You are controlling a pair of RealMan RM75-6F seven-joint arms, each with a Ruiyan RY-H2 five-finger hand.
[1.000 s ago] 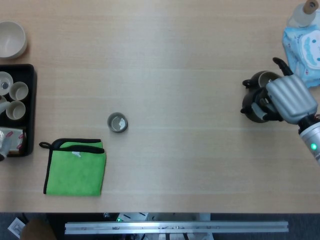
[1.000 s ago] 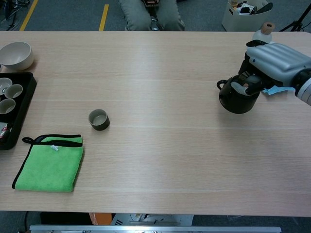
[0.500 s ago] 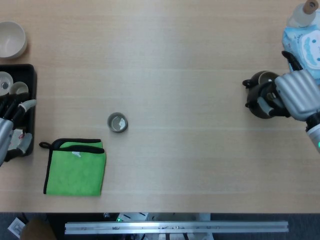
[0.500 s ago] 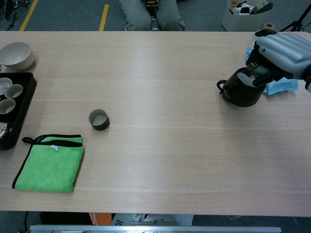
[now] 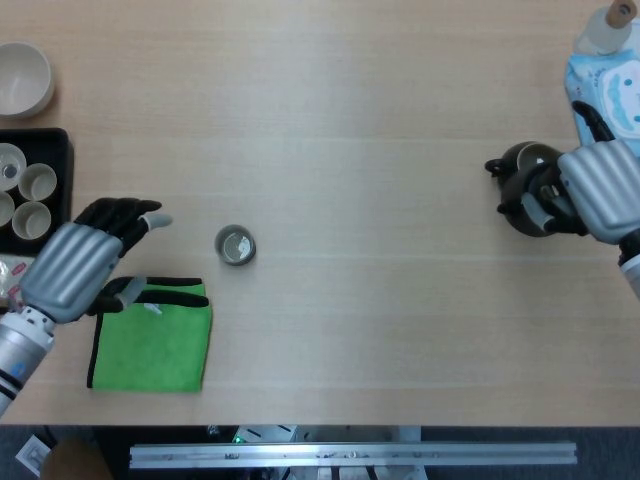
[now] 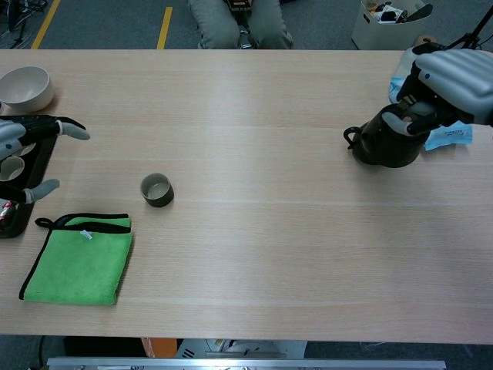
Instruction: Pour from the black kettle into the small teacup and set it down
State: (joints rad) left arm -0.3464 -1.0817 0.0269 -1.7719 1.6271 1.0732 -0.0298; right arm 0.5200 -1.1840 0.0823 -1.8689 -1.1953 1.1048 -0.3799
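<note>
The black kettle [image 5: 522,182] [image 6: 380,143] is held above the table at the far right, spout pointing left. My right hand [image 5: 601,190] [image 6: 453,80] grips it at the handle side, fingers curled over its top. The small teacup [image 5: 235,245] [image 6: 156,190] sits upright, left of the table's middle. My left hand [image 5: 84,264] [image 6: 25,145] hovers to the left of the cup with fingers spread and nothing in it, above the cloth's far edge.
A green cloth [image 5: 150,345] [image 6: 77,258] lies near the front left. A black tray [image 5: 62,140] [image 6: 40,158] with several cups stands at the left edge, a white bowl [image 5: 22,78] [image 6: 25,86] behind it. A blue packet [image 5: 612,95] and a bottle [image 5: 608,28] lie at the back right.
My left hand has come in from the left edge toward the teacup. My right hand and the kettle have risen a little.
</note>
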